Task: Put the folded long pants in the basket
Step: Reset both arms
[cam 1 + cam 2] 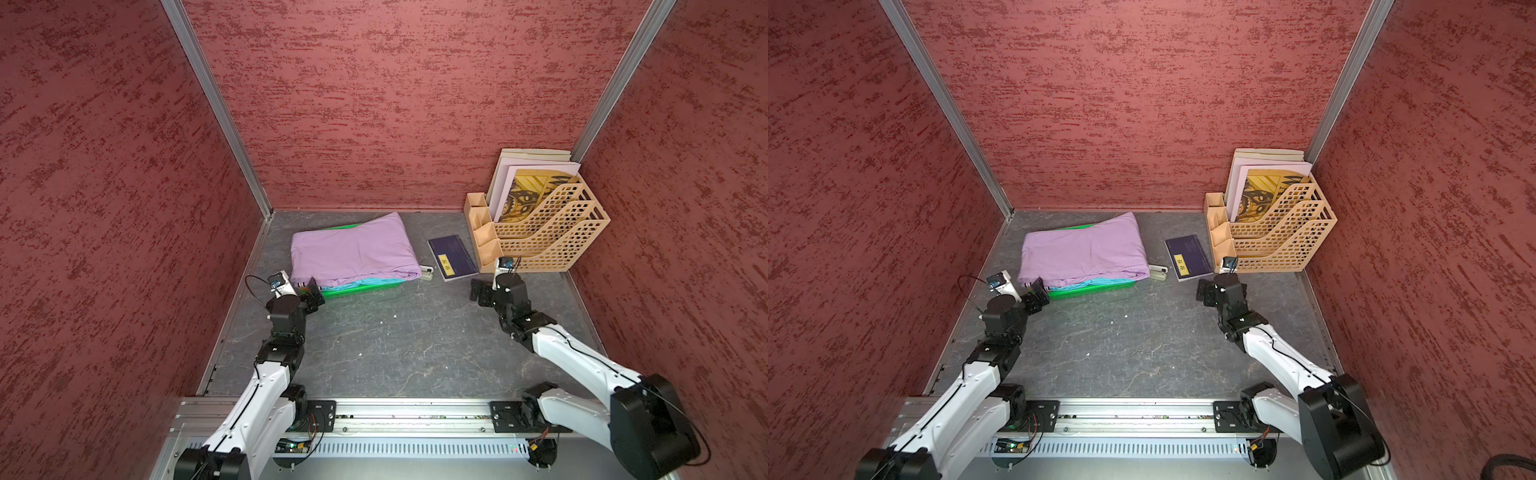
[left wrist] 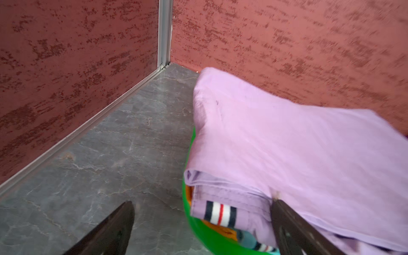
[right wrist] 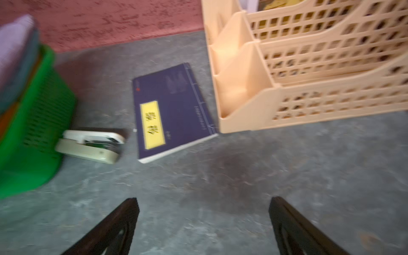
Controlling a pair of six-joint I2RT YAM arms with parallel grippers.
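The green basket [image 1: 361,288] [image 1: 1092,291] sits at the back left of the table with a stack of folded long pants in it. Lilac pants [image 1: 353,249] [image 1: 1084,249] [image 2: 287,143] lie on top and spread over the rim. Teal [image 2: 247,239] and orange [image 2: 223,229] layers show underneath. My left gripper [image 1: 313,293] [image 1: 1037,293] [image 2: 202,204] is open at the basket's [image 2: 212,238] near left corner. One finger rests by the lilac cloth, the other over bare table. My right gripper [image 1: 478,293] [image 1: 1204,293] [image 3: 203,200] is open over bare table, holding nothing.
A beige lattice file rack [image 1: 540,237] [image 3: 309,66] with papers stands at the back right. A navy notebook [image 1: 452,257] [image 3: 172,110] and a cream stapler [image 1: 427,272] [image 3: 88,145] lie between rack and basket [image 3: 39,114]. Red walls enclose three sides.
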